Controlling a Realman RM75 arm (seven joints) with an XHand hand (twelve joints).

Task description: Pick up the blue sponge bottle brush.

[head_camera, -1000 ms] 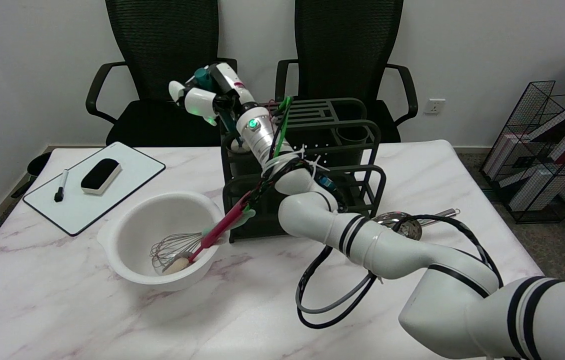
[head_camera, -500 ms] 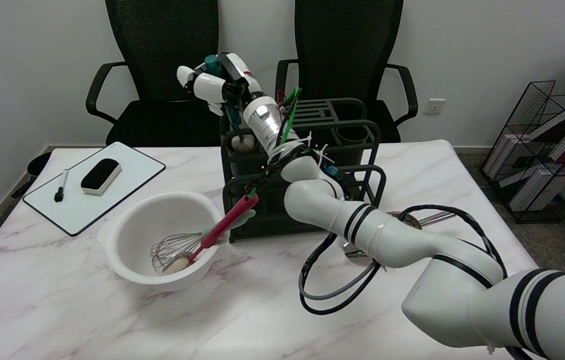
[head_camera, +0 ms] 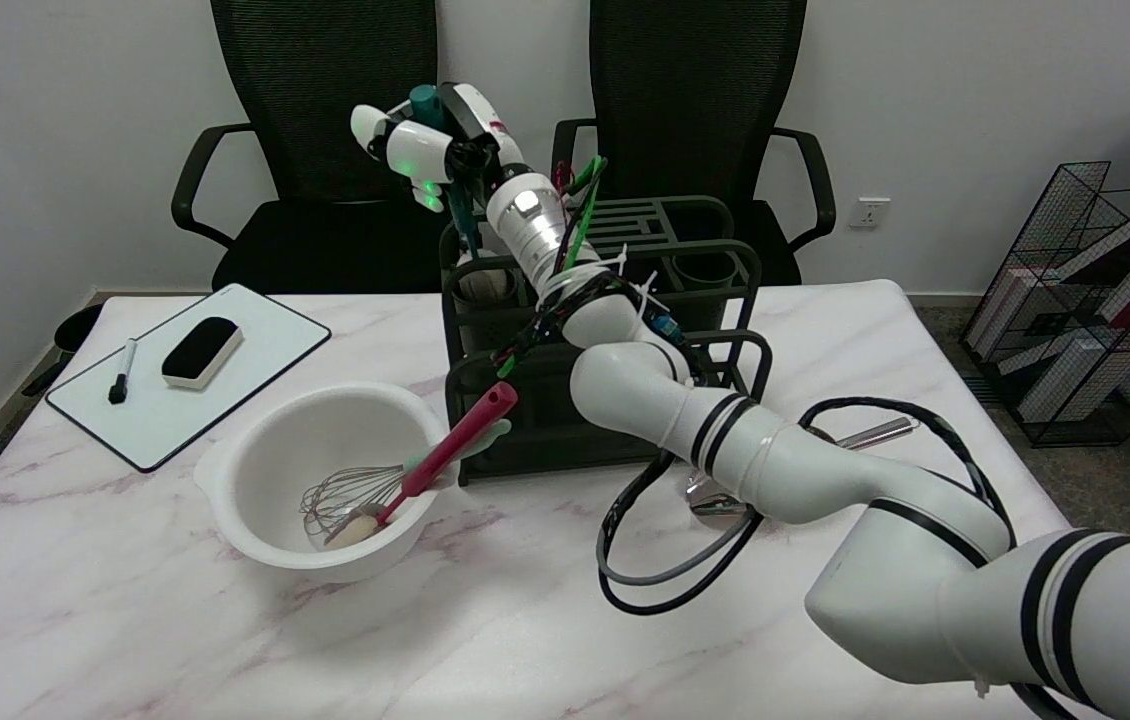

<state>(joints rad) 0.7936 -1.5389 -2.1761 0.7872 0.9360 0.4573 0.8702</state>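
Teal brush handle [head_camera: 458,205] clamped in right hand [head_camera: 425,150] above black rack [head_camera: 715,300] — sponge head barely at rim. Lifting step — next, straight up, clear of rack.

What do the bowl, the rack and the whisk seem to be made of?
Bowl: likely plastic, white and smooth with a soft sheen and a thick rolled rim.
Rack: probably coated metal, dark and matte, built of thin bent bars.
Whisk: its loops look like bare steel wire, thin and shiny; its handle is hidden behind a red one, so I cannot tell.
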